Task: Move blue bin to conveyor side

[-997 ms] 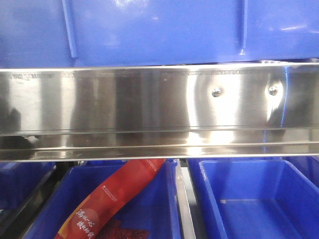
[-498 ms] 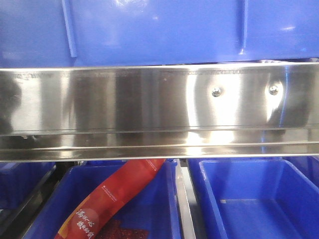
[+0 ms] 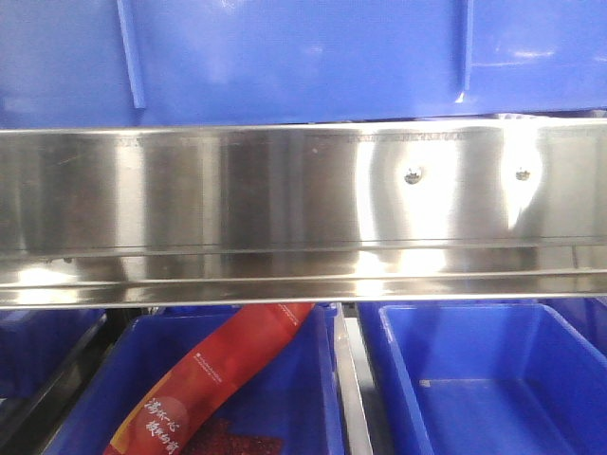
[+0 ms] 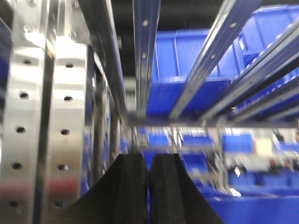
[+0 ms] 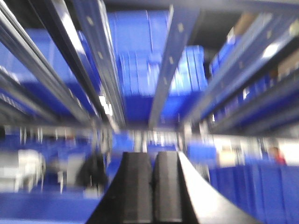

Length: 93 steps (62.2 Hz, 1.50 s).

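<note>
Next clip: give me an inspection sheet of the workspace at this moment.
Surface: stainless-steel rack rail spans the front view.
Job's things: blue bin above the rail, view-wide; conveyor not seen in any view.
Clutter: red snack packet in the lower left crate; right crate looks empty.
Grippers: left gripper and right gripper both have fingers pressed together, holding nothing.
Cables: nothing seen.
Surroundings: overhead rails and more blue crates, blurred.

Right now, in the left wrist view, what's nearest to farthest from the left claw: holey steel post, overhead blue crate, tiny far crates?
From the left claw:
1. Holey steel post, left.
2. Overhead blue crate, upper right.
3. Tiny far crates, background.
</note>
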{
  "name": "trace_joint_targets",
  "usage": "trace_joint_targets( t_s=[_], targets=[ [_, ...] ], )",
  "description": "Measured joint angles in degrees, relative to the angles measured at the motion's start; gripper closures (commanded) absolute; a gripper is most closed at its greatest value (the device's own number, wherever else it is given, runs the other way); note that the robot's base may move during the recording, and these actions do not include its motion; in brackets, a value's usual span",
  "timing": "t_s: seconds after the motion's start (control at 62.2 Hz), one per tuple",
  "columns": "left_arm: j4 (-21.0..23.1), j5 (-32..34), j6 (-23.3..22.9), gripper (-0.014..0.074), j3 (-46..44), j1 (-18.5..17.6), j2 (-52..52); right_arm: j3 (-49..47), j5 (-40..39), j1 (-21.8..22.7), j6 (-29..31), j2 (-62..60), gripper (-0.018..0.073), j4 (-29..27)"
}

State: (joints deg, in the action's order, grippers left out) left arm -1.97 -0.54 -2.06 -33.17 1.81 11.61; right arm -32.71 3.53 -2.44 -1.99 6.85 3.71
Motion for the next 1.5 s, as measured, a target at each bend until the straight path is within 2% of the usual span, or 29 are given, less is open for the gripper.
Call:
trace_joint_targets(
  t_s=[0.145,0.305,0.482,0.547,0.659,0.804,0.933,1.109,1.222,1.351,1.495],
  targets=[
    [1.97,-10.17,0.00,0.0585,-9.75,0.00,9.59,-8.41,11.73,0.00,0.00,9.20,0.0648,0.00],
    [1.97,-20.39,0.00,0.0585,-19.84,0.00,21.16,-18.67,25.18,0.00,0.00,20.69,0.0648,-0.37],
    [1.97,-39.23,0.00,0.0585,-34.27,0.00,34.13,-32.72,40.29,0.00,0.00,33.71,0.0648,-1.70],
    [1.97,-42.99,0.00,0.0585,-38.31,0.00,38.24,-36.85,43.50,0.00,0.00,37.68,0.0648,-1.86],
    [2.48,-43.85,0.00,0.0585,-41.90,0.00,43.80,-40.93,45.00,0.00,0.00,42.43,0.0648,-2.23],
    [7.06,-40.70,0.28,0.0585,-43.05,0.00,48.72,-42.09,44.65,0.00,0.00,46.23,0.0648,-3.71],
    [9.87,-40.11,3.64,0.0585,-46.41,-1.13,53.98,-44.35,45.66,-0.28,0.00,50.34,0.0638,-5.05],
    [11.22,-41.31,5.54,0.0585,-54.05,-2.95,61.11,-52.86,51.99,-3.51,-0.31,59.16,0.0627,-5.05],
    [11.56,-43.36,5.64,0.0585,-58.30,-3.08,64.19,-59.07,55.43,-6.47,-3.01,65.18,0.0627,-2.93],
    [11.81,-44.32,5.75,0.0585,-60.12,-3.08,65.80,-66.88,59.44,-8.68,-5.33,72.19,0.0627,-0.38],
    [11.90,-44.36,5.75,0.0585,-60.23,-3.08,66.02,-74.05,62.12,-9.19,-5.56,78.60,0.0627,-0.12]
  ],
)
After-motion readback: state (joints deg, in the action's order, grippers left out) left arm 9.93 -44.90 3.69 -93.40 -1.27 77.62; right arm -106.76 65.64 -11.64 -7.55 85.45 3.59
